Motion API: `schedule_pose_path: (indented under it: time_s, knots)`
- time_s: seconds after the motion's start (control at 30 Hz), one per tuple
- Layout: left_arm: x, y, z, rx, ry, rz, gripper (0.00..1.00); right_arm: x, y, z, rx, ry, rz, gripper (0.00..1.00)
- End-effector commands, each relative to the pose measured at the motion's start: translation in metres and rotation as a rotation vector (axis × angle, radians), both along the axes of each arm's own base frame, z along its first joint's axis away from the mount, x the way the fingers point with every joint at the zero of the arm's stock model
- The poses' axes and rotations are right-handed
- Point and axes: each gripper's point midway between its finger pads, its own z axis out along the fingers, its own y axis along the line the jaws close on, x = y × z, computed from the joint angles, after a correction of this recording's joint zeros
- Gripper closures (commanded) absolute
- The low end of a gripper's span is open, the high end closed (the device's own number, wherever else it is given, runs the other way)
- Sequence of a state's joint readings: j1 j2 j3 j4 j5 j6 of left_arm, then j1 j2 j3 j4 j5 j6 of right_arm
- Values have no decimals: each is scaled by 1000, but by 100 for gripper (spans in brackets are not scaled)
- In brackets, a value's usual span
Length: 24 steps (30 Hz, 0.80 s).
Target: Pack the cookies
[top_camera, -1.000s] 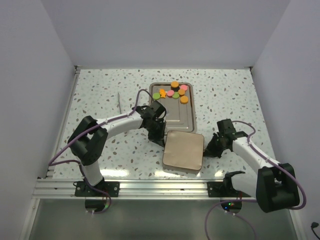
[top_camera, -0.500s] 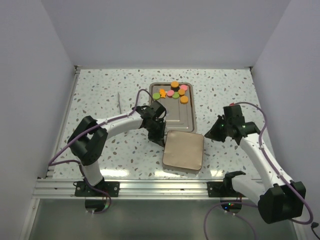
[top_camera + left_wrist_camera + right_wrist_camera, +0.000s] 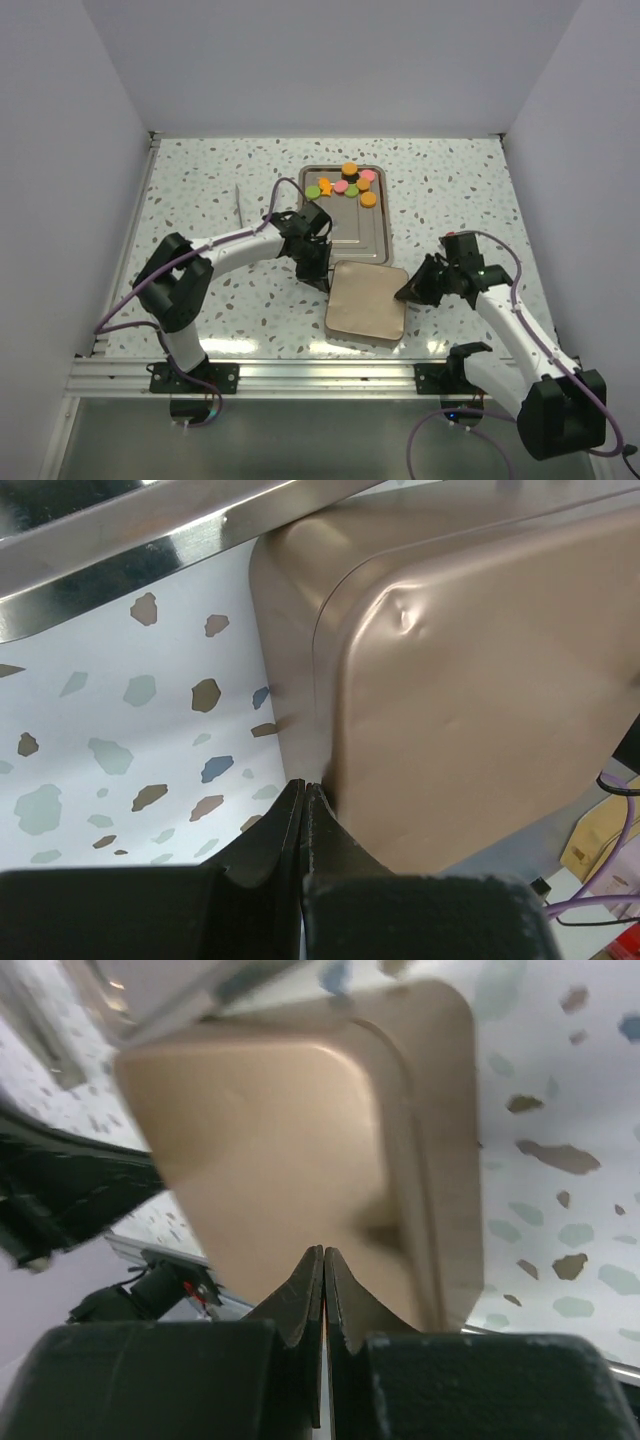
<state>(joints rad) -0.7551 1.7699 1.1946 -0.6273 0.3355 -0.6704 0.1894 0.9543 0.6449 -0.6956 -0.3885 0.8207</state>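
Both pincers pinched closed and empty at the bronze rounded-square metal lid (image 3: pixel 366 300).
Right pincer (image 3: pixel 323 1252) has its fingers pressed together, tips over the lid's right side. Left pincer (image 3: pixel 305 788) is likewise closed tight, tips at the lid's far-left corner, low over the speckled white table (image 3: pixel 210 200). The silver rectangular metal tray (image 3: pixel 362 240) sits just beyond the lid. The cookies (image 3: pixel 345 185), small orange, pink, green and black discs, are clustered at the tray's far end, well apart from both pincers.

Cookies (image 3: pixel 345 186) in tray (image 3: pixel 362 236); lid (image 3: pixel 366 300) just in front.
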Motion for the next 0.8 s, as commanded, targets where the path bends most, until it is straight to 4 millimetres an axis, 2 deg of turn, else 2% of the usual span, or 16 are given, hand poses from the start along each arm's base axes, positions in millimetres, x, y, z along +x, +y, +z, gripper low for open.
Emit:
schedule_pose_path:
  time_s: [0.0, 0.07, 0.13, 0.23, 0.43, 0.47, 0.53, 0.63, 0.73, 0.77]
  knots:
    - [3, -8, 17, -62, -48, 6, 100, -32, 9, -36, 76, 156, 4, 100]
    - [2, -7, 18, -62, -46, 9, 100, -45, 11, -57, 88, 231, 9, 100]
    - [2, -6, 21, -68, -54, 9, 100, -47, 9, -63, 74, 243, 19, 100]
    - [0, -2, 22, -62, -59, 13, 100, -38, 5, -55, 46, 212, 4, 100]
    - [-1, 3, 24, -50, -71, 17, 100, -23, 6, -25, 47, 117, -3, 100]
    - [1, 5, 25, -45, -77, 22, 100, -16, 6, -13, 44, 80, 6, 100]
    - [3, 7, 29, -42, -89, 26, 100, -13, 4, -2, 30, 62, 11, 100]
    - [13, 18, 35, -15, -124, 51, 100, 7, 5, 40, 24, -60, 32, 100]
    - [26, 30, 45, 6, -168, 86, 100, 21, 10, 66, 44, -138, 56, 100]
    - [32, 34, 50, 9, -190, 102, 100, 29, 14, 86, 64, -189, 68, 100]
